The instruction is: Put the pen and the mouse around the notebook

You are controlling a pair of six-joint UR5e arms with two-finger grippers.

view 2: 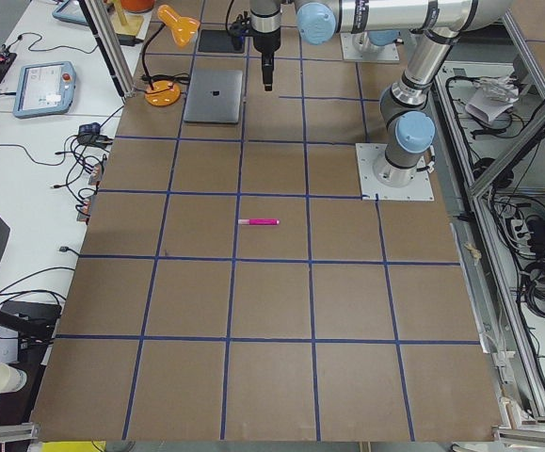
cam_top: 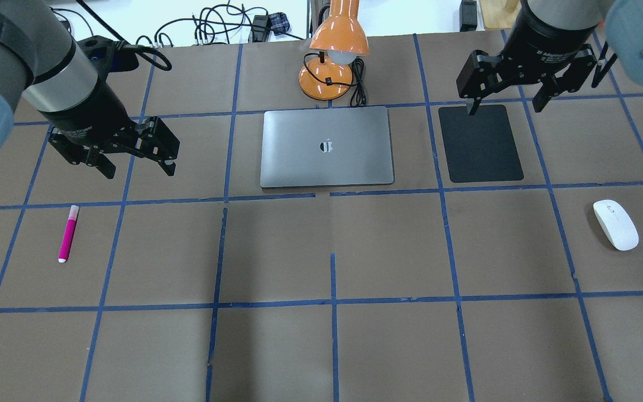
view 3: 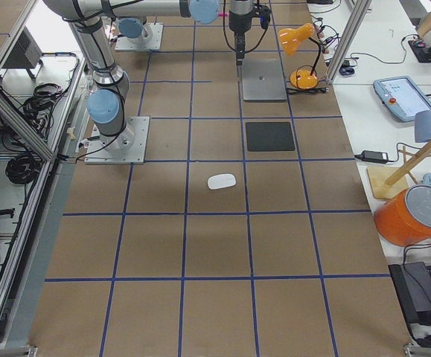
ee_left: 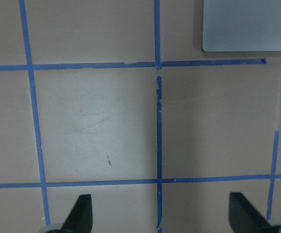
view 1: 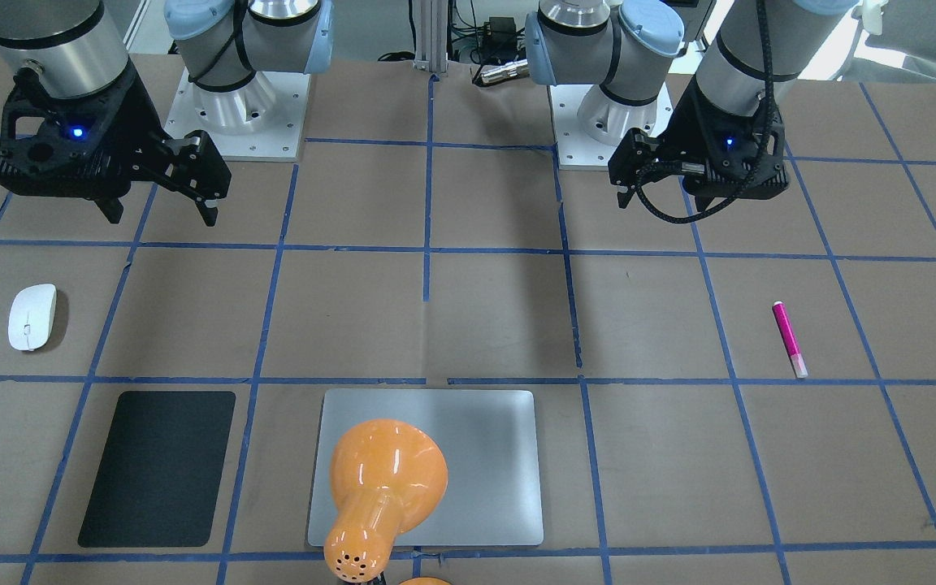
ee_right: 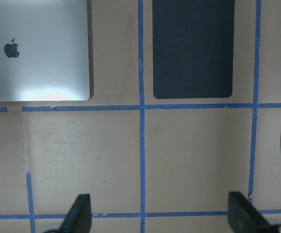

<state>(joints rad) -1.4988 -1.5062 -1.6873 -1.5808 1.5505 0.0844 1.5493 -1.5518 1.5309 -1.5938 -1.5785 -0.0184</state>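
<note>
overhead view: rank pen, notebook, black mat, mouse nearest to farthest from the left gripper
1. pen, close by the left gripper, far left.
2. notebook, centre.
3. black mat, right of the notebook.
4. mouse, far right.

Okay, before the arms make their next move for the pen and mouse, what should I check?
1. Left end effector open and empty: ok.
2. Right end effector open and empty: ok.
3. Pen lying unobstructed on the left arm's side: ok.
4. Mouse unobstructed on the right arm's side: ok.
5. Bare table beside notebook: ok; black mat lies apart on one side.
6. Lamp clearance over notebook: ok.
</note>
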